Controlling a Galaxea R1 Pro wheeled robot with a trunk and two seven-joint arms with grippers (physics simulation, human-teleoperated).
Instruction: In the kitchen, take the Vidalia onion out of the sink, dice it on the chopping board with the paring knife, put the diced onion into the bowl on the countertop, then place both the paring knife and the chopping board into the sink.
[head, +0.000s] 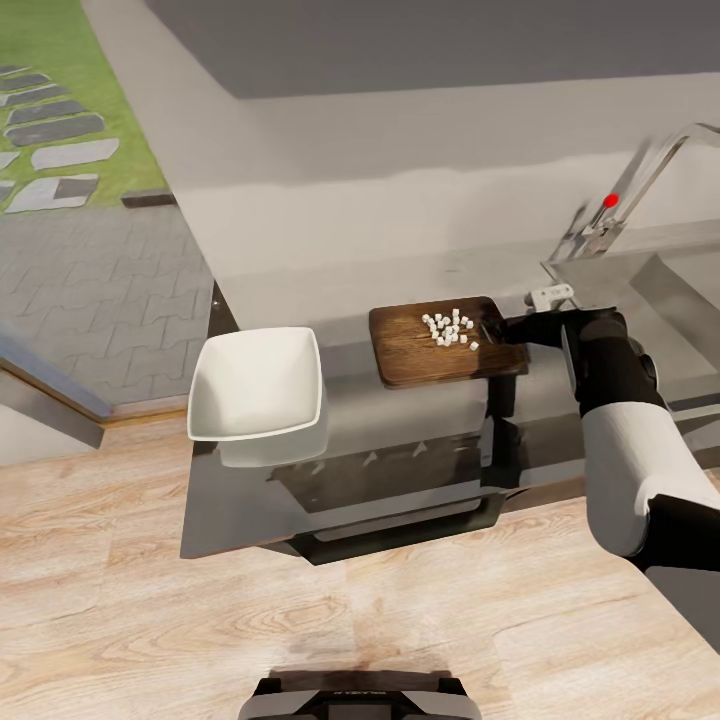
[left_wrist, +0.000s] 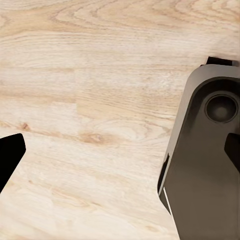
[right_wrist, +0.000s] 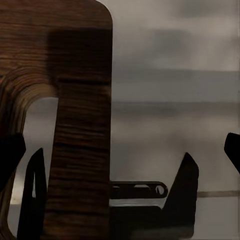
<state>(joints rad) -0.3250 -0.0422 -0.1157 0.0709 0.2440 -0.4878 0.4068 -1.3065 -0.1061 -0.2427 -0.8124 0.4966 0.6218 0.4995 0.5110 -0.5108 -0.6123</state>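
Note:
The brown chopping board (head: 430, 352) lies on the grey countertop (head: 340, 305), with several small white diced onion pieces (head: 450, 330) piled near its right end. My right gripper (head: 506, 328) is at that end and stands open. In the right wrist view the strip of board (right_wrist: 80, 125) beside the handle slot (right_wrist: 37, 120) sits between the fingertips (right_wrist: 185, 185) of the right gripper (right_wrist: 110, 200). The white square bowl (head: 255, 395) rests to the board's left, empty. My left gripper (left_wrist: 120, 155) hangs open over the wood floor. The paring knife is out of view.
The steel sink (head: 680, 290) is at the right, with its chrome tap (head: 640, 185) and red knob (head: 611, 200). The counter's front edge drops to a light wooden floor (head: 200, 620). A part of my base (left_wrist: 205, 165) shows in the left wrist view.

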